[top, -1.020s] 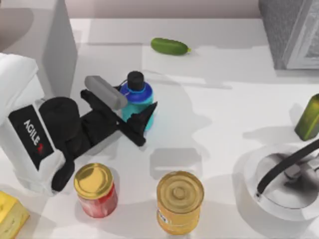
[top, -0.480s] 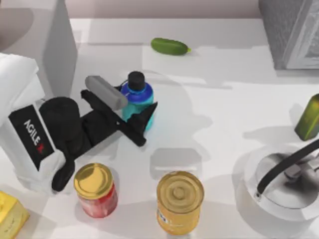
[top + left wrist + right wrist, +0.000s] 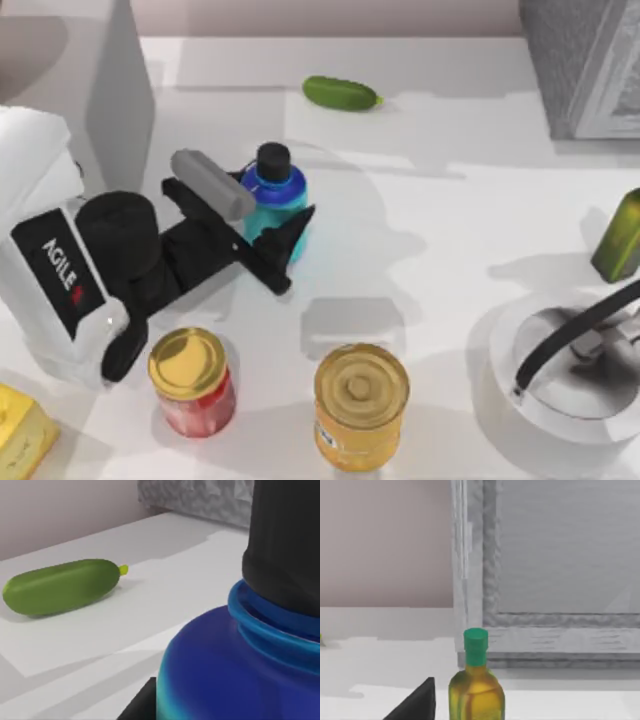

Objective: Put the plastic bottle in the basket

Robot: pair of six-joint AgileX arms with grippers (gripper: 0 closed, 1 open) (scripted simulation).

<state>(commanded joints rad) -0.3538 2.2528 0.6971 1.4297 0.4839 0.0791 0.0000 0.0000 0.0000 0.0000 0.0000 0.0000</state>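
Note:
The plastic bottle (image 3: 278,190), with a cyan body, dark blue shoulder and black cap, stands upright left of the table's middle. My left gripper (image 3: 268,222) is shut on the plastic bottle: a black finger (image 3: 212,185) presses its back left side and another black finger (image 3: 288,238) its front. The left wrist view shows the blue shoulder (image 3: 215,670) very close up. The basket (image 3: 497,345), white and round with a black handle, sits at the right front. My right gripper (image 3: 415,707) shows as a dark tip in the right wrist view.
A cucumber (image 3: 341,93) lies at the back. A red jar with a gold lid (image 3: 192,382) and a yellow can (image 3: 361,405) stand in front of the bottle. An olive-green bottle (image 3: 620,237) stands behind the basket. A grey box (image 3: 580,60) fills the back right corner.
The left arm's white body has shifted slightly. The bottle and the fingers around it stay where they were.

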